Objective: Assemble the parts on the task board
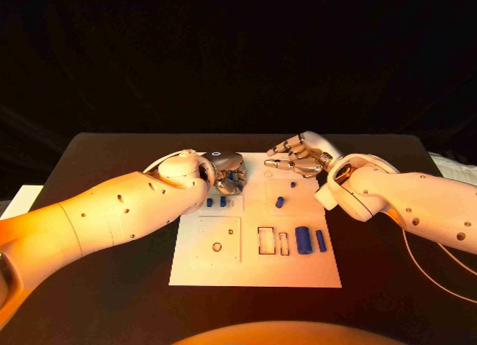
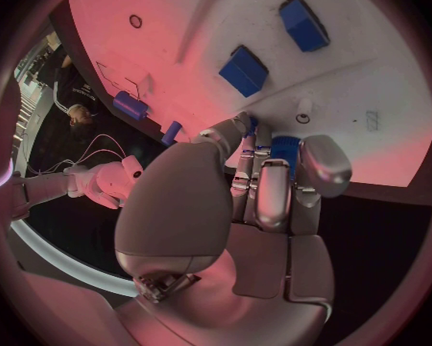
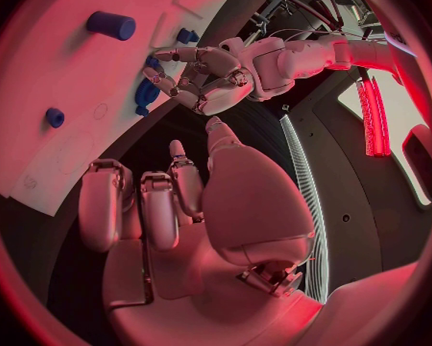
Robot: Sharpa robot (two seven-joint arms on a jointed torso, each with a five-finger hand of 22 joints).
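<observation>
A black table (image 1: 103,154) stands before a dark draped backdrop (image 1: 238,65)

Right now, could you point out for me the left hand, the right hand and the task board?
left hand (image 1: 226,175), head view, on the silver fingers curled over the board's far edge.
right hand (image 1: 299,157), head view, on the middle of its fingers.
task board (image 1: 254,269), head view, on a bare part near its front edge.

A black table (image 1: 114,287) carries the white task board (image 1: 254,269), which lies flat at its middle. A pale flat object (image 1: 20,198) sits at the table's left edge.
</observation>
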